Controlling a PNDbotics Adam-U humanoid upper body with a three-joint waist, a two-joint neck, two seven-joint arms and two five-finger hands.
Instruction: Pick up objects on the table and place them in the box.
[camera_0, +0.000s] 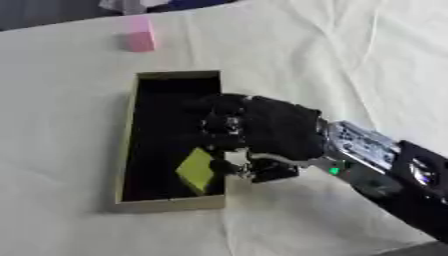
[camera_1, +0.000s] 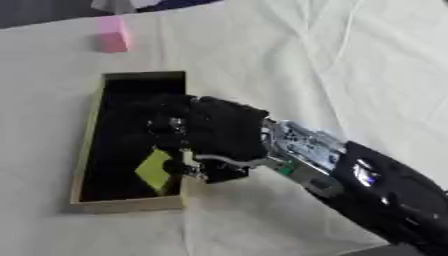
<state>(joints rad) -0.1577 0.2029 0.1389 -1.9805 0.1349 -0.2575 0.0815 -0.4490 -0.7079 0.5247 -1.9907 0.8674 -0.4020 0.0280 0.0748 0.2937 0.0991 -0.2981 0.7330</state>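
**Right hand over the box, yellow-green piece tilted inside**

While the right hand (camera_0: 267, 132) reaches in from the lower right corner, it sits across the box's right wall, roughly at the middle of that long side. The box (camera_0: 128, 150) is a long narrow tan thing with a dark inside, lying on a cream cloth (camera_0: 332, 60) that covers the tabletop and is pretty wrinkled toward the far right.

A yellow-green cube (camera_0: 198, 170) is inside the box near its front right corner, standing tilted on edge rather than lying flat. The hand's lower fingers (camera_0: 249, 170) are curled right up against that piece's right side, so it looks pinched or at least touched there, though honestly the black fingers against the dark box interior make it hard to be sure. The upper fingers blur into the box's dark inside too, can't tell how they're set.

A pink block (camera_0: 138, 34) stands upright way off near the far edge of the tabletop, well apart from the box.

No left hand showing anywhere.
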